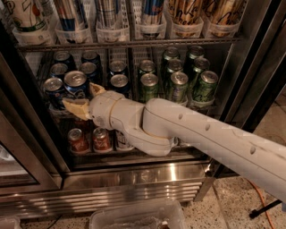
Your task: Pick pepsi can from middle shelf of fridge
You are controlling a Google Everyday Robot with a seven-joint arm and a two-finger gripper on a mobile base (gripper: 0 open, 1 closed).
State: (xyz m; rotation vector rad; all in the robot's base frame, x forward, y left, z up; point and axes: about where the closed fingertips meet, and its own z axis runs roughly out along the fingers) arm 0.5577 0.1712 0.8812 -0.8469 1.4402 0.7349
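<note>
Camera view: gripper (83,98), seemingly spread, before shelved pepsi can (75,83).

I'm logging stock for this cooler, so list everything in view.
pepsi cans: about eight, dark blue, left of the middle shelf
green cans: about eight, green, right of that shelf
red cans: two, red, lower shelf, left
tall drinks: one row, mixed colours, top shelf holders
fridge: one, black frame, steel base
plastic bin: one, clear, floor in front
cable: one, orange, floor at right
arm: one, white, reaching in from the right
tool: one, beige fingers open, at the front pepsi cans
</note>
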